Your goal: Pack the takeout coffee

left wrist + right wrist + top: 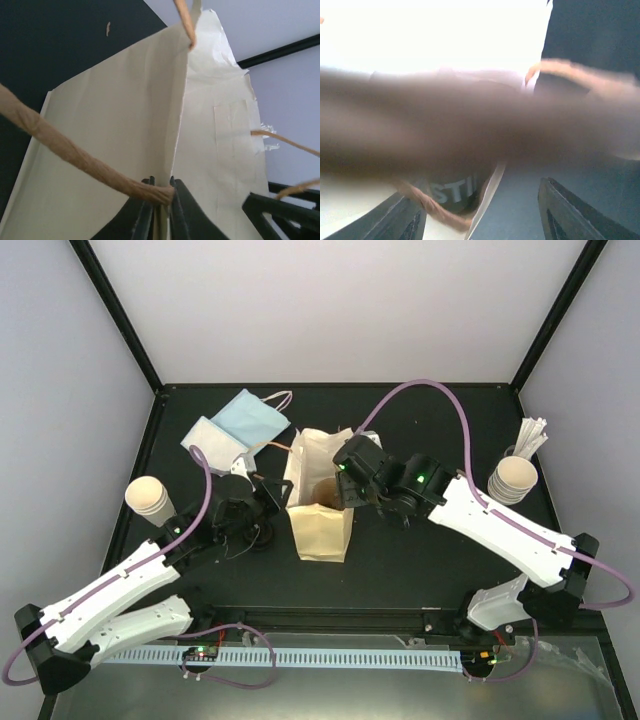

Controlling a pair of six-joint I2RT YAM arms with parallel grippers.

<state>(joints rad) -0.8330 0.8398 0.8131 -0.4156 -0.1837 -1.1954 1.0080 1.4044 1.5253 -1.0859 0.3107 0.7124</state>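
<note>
Cream cup point(146, 496) stands upright, pale-topped; left jaws pinch bag point(321, 531), right jaws seemingly apart.

A big brown blur point(470, 130) runs across the middle, too fuzzy to tell what it is. Above it, most is bright white. At the bottom, the hand point(475, 195) has its two dark fingers point(570, 215) far apart. Between them sits a dark thing point(452, 192) with the letters "STI". A cream paper bag point(350, 200) shows at the lower left. A tan string point(580, 75) curves at the upper right, over the black counter point(590, 30).
</note>
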